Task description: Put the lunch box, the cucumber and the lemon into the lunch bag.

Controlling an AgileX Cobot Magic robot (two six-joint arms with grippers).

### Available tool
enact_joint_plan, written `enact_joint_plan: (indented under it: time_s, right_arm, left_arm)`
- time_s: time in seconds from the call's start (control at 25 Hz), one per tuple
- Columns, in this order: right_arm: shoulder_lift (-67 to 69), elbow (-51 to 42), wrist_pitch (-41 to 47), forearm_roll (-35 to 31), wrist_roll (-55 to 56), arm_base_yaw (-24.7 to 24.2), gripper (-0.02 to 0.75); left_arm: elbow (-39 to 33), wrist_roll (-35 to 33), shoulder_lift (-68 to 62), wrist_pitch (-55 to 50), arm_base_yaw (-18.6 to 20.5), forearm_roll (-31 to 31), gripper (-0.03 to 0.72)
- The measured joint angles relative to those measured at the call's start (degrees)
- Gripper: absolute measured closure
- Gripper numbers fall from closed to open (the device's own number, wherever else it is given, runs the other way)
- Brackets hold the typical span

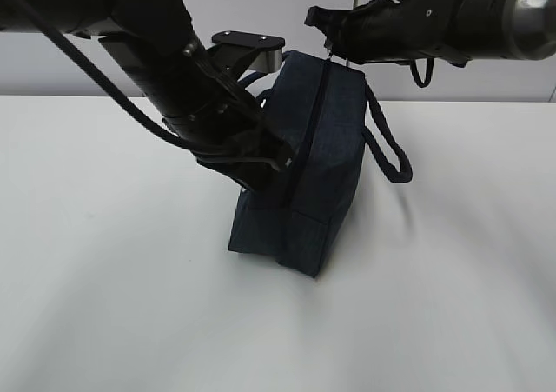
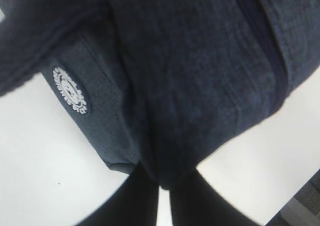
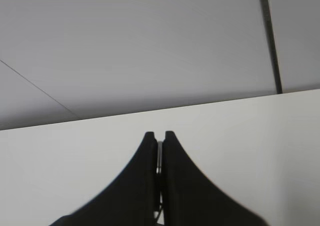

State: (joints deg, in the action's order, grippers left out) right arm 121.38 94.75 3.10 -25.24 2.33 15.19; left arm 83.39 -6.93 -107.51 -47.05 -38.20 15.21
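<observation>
The lunch bag (image 1: pixel 304 183) stands tipped on the white table (image 1: pixel 104 305), resting on its lower corner with the zippered top turned to face sideways and slightly up, so the dark zipper line (image 1: pixel 314 140) runs from the upper edge down the face of the bag. One loop handle (image 1: pixel 388 144) hangs out to the side of the bag, away from the left arm. The left gripper (image 1: pixel 274 162) presses against the bag's side at mid-height; in the left wrist view its two dark fingers (image 2: pixel 192 201) sit close together at the bottom of the picture with a fold of navy fabric bunched between them, so it has the bag's cloth pinched. The round white logo (image 2: pixel 70 90) lies above and to the left of those fingers in that view, on a flat panel of the bag. The right gripper (image 1: pixel 332 49) hovers at the bag's top corner, right where the zipper line ends. In the right wrist view its fingers (image 3: pixel 172 176) are nearly closed, only a thin slit between them, and a slim metal piece (image 3: pixel 159 158) is held in that slit, most likely the zipper's ring pull. The lunch box, the cucumber and the lemon cannot be seen in any view.
</observation>
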Motion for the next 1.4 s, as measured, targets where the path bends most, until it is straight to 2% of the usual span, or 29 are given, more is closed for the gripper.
enact_joint_plan:
  time_s: [0.2, 0.28, 0.36, 0.52, 0.64, 0.84, 0.96, 1.16, 1.4]
  right_arm:
    - [0.09, 2.03, 4.00, 0.19, -0.63, -0.22, 0.738]
    - [0.09, 3.02, 5.83, 0.19, -0.75, -0.22, 0.738]
    - [0.09, 3.75, 7.03, 0.19, -0.86, -0.22, 0.738]
    - [0.09, 5.05, 8.95, 0.37, -0.89, -0.22, 0.738]
    - [0.09, 5.23, 10.03, 0.37, -0.89, -0.22, 0.738]
    - [0.09, 5.32, 10.79, 0.37, -1.00, -0.26, 0.738]
    - [0.09, 5.32, 10.89, -0.46, -1.00, -0.26, 0.738]
    - [0.09, 5.32, 11.25, -1.38, -1.00, -0.26, 0.738]
    - [0.09, 5.32, 12.01, -1.73, -1.12, -0.26, 0.738]
  left_arm:
    - [0.00, 0.00, 0.00, -0.71, 0.00, 0.00, 0.689]
    - [0.00, -0.04, 0.00, -1.39, 0.00, 0.41, 0.657]
    - [0.00, -0.04, 0.00, -2.81, 0.00, 1.45, 0.581]
    - [2.34, -0.04, 0.00, -9.25, 0.00, 2.41, 0.372]
    - [6.67, 0.49, 0.00, -13.73, 0.00, 2.40, 0.308]
    - [14.47, 4.88, 0.00, -17.26, 0.77, 1.07, 0.291]
    - [18.21, 6.93, -0.40, -18.72, 2.90, 0.25, 0.290]
    - [25.20, 7.67, -4.11, -21.03, 6.93, 0.12, 0.290]
    - [36.28, 7.80, -11.01, -23.62, 8.38, 0.81, 0.290]
